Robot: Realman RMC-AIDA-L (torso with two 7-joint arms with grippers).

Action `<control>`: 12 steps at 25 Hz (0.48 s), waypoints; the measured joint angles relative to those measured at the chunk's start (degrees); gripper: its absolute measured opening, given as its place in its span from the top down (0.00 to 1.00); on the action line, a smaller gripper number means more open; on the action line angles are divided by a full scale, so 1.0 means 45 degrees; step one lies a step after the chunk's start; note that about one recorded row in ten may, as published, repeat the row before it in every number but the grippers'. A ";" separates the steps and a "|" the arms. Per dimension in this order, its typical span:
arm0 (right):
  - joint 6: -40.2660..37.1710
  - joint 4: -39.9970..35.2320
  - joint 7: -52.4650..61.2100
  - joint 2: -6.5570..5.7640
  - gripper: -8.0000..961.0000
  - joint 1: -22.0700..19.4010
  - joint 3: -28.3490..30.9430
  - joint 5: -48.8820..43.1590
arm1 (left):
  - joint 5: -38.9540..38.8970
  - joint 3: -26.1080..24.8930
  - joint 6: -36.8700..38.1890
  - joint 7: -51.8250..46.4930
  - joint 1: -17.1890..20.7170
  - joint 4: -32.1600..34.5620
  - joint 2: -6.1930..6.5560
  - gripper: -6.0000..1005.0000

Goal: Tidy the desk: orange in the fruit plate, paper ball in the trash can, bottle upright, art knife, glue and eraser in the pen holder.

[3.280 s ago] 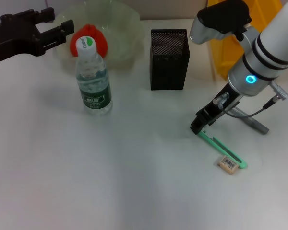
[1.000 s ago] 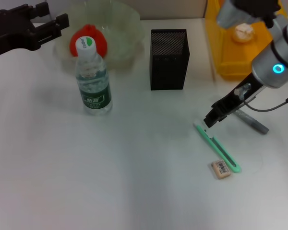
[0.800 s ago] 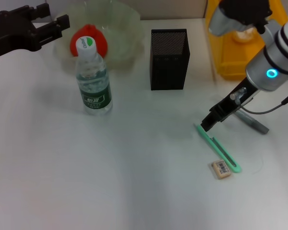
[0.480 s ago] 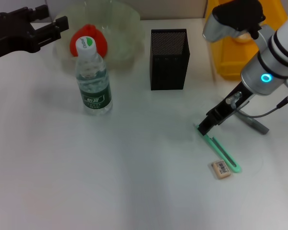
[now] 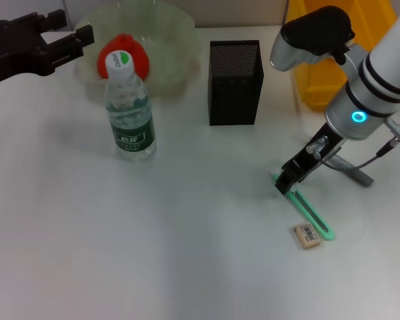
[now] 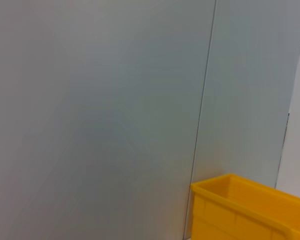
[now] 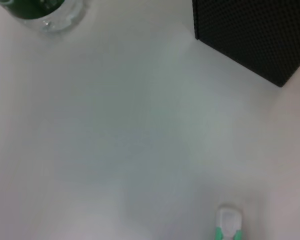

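resting its tip on the far end of the green art knife, the right gripper is part open and closing; left gripper is parked open by the fruit plate.

Open desk between bottle and pen holder, eraser beside art knife

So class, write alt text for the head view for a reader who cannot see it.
The right tool is down at one end of the green art knife on the white desk, an eraser beside the knife's other end. Behind stand a black pen holder, an upright bottle and an orange in its plate; the left tool hovers nearby.
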 joint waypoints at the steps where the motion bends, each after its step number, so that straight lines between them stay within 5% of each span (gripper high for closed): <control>1: 0.0018 0.0075 0.0023 0.0000 0.50 0.0034 0.0000 0.0033 | 0.0000 0.0000 0.0001 0.0000 0.0002 -0.0022 0.0001 0.40; 12: 0.0156 0.0389 0.0087 -0.0007 0.70 0.0148 -0.0016 0.0083 | 0.0000 0.0000 0.0029 -0.0038 0.0006 -0.0062 0.0020 0.40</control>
